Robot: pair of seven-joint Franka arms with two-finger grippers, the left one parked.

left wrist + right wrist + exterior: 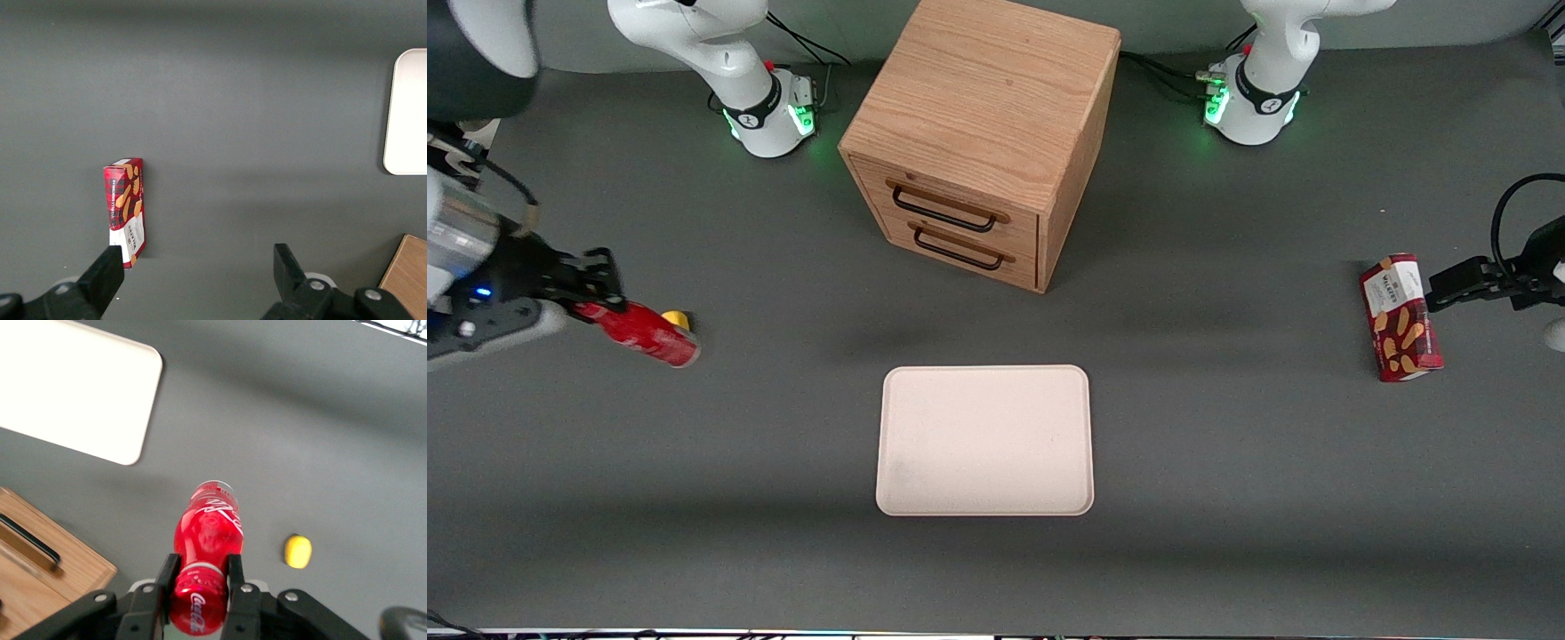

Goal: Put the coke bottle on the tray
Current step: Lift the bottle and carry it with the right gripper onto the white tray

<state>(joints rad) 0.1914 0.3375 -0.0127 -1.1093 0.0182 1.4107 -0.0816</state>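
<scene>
- Gripper [600,298] at the working arm's end of the desk [1227,444], jaws clenched on the coke bottle [645,333].
- Bottle held tilted, free end well clear of the desk.
- Small yellow object [676,318] on the desk, lower than the bottle.
- Tray [985,440] well apart, mid-desk, in front of the wooden cabinet [983,133].
- Red snack box [1400,317] toward the parked arm's end.

Glossy red coke bottle [207,540], matt beige tray [984,440], grained wooden cabinet [983,124].

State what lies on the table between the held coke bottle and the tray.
Nothing: the front view shows bare table between the coke bottle, clamped in the end effector, and the tray.
</scene>
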